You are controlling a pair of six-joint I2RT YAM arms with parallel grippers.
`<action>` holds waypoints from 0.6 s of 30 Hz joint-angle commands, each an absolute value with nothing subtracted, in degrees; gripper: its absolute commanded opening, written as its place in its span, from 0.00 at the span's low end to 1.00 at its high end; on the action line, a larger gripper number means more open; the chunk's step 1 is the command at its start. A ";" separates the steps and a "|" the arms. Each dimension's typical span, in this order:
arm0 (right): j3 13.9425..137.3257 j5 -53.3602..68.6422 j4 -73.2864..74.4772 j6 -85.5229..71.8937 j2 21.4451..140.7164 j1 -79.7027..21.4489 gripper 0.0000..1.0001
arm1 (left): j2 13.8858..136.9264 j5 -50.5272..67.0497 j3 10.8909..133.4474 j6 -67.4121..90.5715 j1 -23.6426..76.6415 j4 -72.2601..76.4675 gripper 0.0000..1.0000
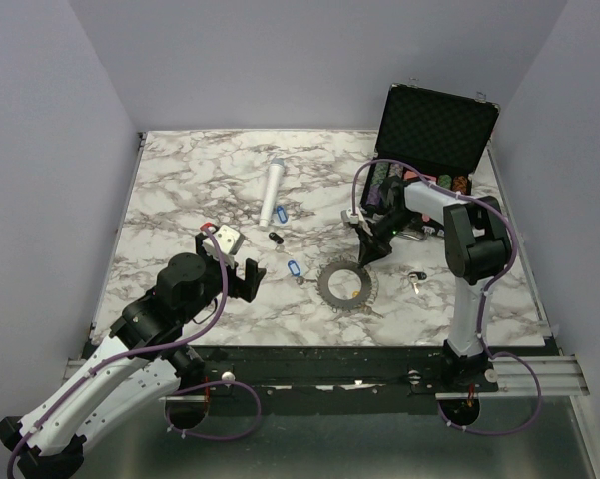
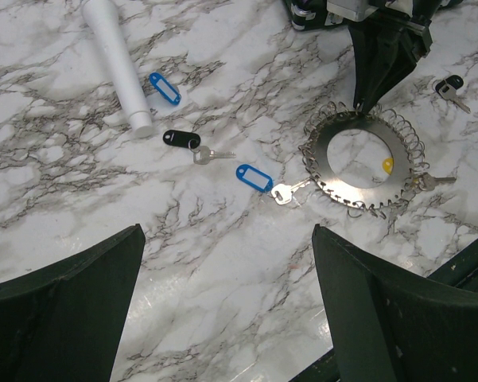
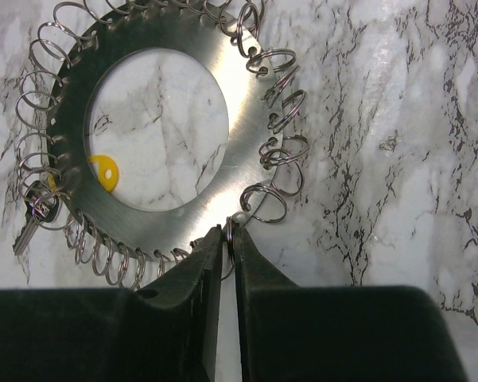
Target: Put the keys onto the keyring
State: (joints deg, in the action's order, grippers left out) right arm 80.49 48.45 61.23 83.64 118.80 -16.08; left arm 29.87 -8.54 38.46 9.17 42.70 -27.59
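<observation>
The keyring [image 1: 346,285] lies flat on the marble, its toothed rim hung with small wire loops. My right gripper [image 1: 365,261] is at its far rim, shut on one wire loop [image 3: 231,239] of the keyring [image 3: 246,135]. A yellow-tagged key [image 3: 103,171] hangs on the keyring's other side. A blue-tagged key [image 2: 254,177] lies just left of the keyring [image 2: 364,161]. A black-tagged key [image 2: 176,138] and a blue tag [image 2: 165,87] lie further left. Another black-tagged key [image 1: 416,279] lies right of the keyring. My left gripper [image 2: 229,302] is open and empty, near the blue-tagged key [image 1: 294,270].
A white cylinder [image 1: 272,193] lies at the back centre. An open black case [image 1: 434,130] with poker chips stands at the back right, behind the right arm. A small white camera [image 1: 226,239] sits on the left gripper.
</observation>
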 commanded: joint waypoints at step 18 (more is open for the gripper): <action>78.31 49.22 60.82 83.76 114.79 -16.00 0.07 | 29.97 -9.76 37.88 8.44 42.36 -27.95 0.94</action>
State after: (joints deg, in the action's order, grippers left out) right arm 79.24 48.49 61.52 84.33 115.74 -16.05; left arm 29.87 -8.54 38.44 9.17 42.70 -27.59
